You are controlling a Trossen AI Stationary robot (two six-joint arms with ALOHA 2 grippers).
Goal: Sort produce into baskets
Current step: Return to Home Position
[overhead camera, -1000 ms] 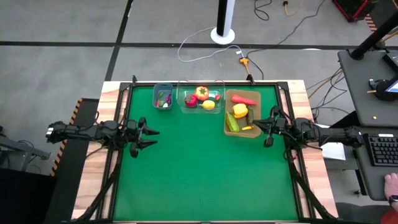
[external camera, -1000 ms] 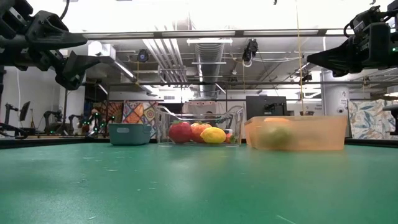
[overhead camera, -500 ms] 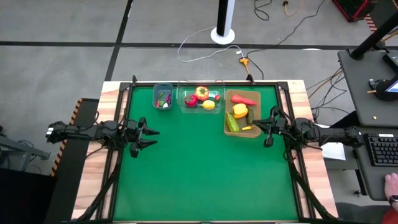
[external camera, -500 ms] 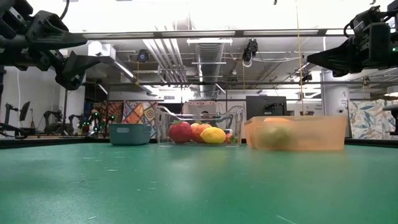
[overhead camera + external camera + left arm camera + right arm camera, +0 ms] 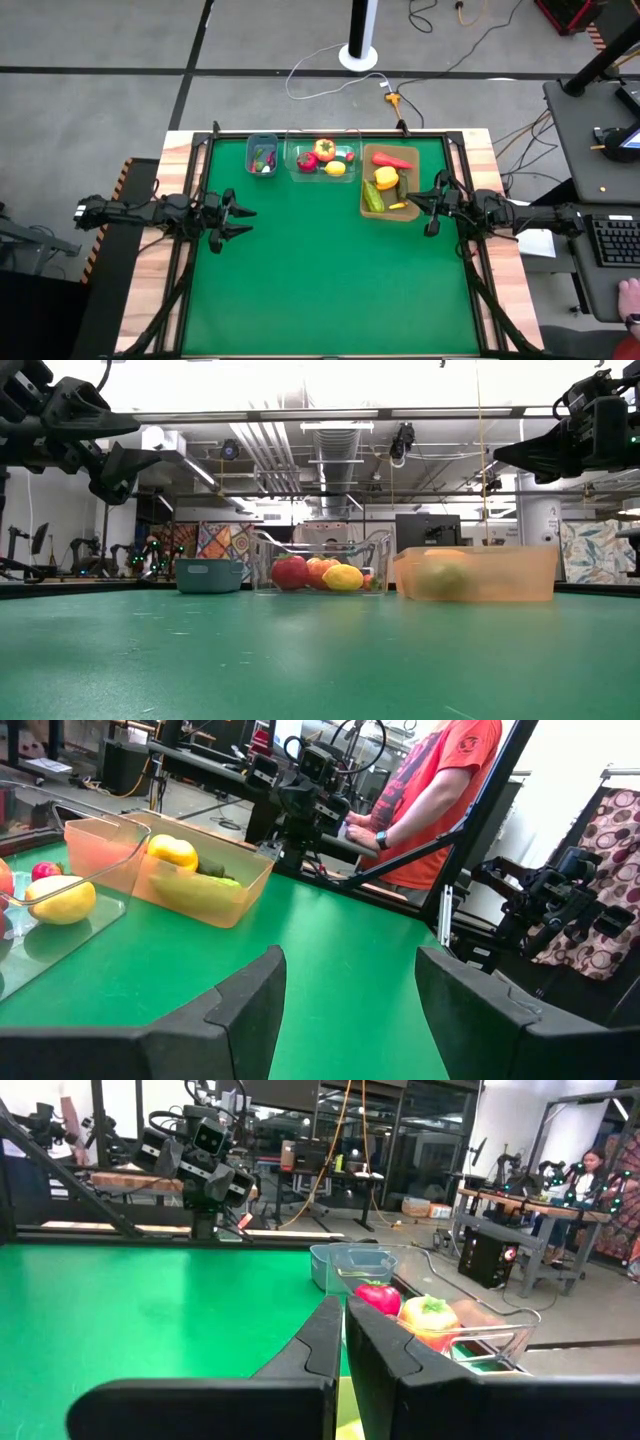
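High view: the three baskets stand in a row along the far edge of the green table [image 5: 330,280]: blue-grey bin [image 5: 262,155] at left, clear tub [image 5: 323,160] in the middle, tan tray [image 5: 390,183] at right, all holding produce. The left gripper [image 5: 238,221] hovers at the left edge with its fingers parted and nothing between them; the right gripper [image 5: 424,208] hangs just beside the tray, fingers pressed together, empty. Low view: only this view shows both grippers raised well above the table. Left wrist view: a person in an orange shirt [image 5: 440,790] stands beyond the right arm. Right wrist view: a red piece [image 5: 378,1296] and an orange-yellow piece [image 5: 428,1315] lie in the tub.
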